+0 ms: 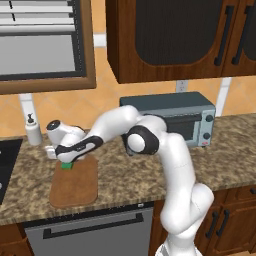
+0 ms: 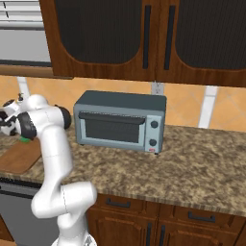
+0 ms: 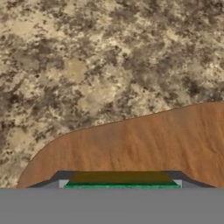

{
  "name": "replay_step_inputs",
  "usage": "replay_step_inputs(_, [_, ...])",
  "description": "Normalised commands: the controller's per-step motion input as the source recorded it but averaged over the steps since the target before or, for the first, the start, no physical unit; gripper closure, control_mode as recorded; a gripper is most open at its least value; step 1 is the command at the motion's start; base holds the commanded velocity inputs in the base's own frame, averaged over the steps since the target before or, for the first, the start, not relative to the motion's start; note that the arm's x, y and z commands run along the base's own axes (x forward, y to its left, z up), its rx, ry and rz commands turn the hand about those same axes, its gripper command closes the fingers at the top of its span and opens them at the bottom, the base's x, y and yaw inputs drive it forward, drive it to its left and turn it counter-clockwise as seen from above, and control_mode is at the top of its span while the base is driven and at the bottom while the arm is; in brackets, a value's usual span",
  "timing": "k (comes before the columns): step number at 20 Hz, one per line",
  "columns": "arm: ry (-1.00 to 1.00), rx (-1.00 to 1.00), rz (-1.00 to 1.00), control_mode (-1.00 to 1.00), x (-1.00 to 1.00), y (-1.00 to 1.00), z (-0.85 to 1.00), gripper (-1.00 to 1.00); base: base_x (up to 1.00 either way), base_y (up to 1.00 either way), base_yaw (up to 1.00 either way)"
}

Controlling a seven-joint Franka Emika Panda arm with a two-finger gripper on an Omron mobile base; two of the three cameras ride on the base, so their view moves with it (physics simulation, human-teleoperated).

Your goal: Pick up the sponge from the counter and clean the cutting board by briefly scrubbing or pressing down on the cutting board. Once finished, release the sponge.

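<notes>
- Left base view: my gripper hangs low over the far end of the board, closed on the sponge, which shows green right under the hand. The board lies on the counter, left of the toaster oven; a soap bottle stands at the wall.
- Right base view: my arm covers most of the hand; a bit of sponge peeks out above the board.
- Hand view: my 2 fingertips clamp the sponge at its ends, over the board's rounded corner, counter beyond.
</notes>
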Motion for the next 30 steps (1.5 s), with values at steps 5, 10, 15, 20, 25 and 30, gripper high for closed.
replay_step_inputs(5, [-0.13,-0.09,0.00,-1.00,0.00,-0.49,-0.17,1.00,0.00,0.00,0.00])
replay_step_inputs(10, [-0.04,-0.07,0.00,-1.00,0.03,-0.50,-0.33,1.00,0.00,0.00,0.00])
replay_step_inputs(15, [0.00,-0.01,0.00,-1.00,0.00,-0.78,-0.16,1.00,0.00,0.00,0.00])
replay_step_inputs(20, [0.00,0.00,0.00,-1.00,0.00,-0.89,-0.32,1.00,0.00,0.00,0.00])
replay_step_inputs(25, [-0.03,0.00,0.00,-1.00,-0.02,-0.99,-0.58,1.00,0.00,0.00,0.00])
replay_step_inputs(30, [-0.05,-0.01,0.00,-1.00,-0.19,-0.87,-0.76,1.00,0.00,0.00,0.00])
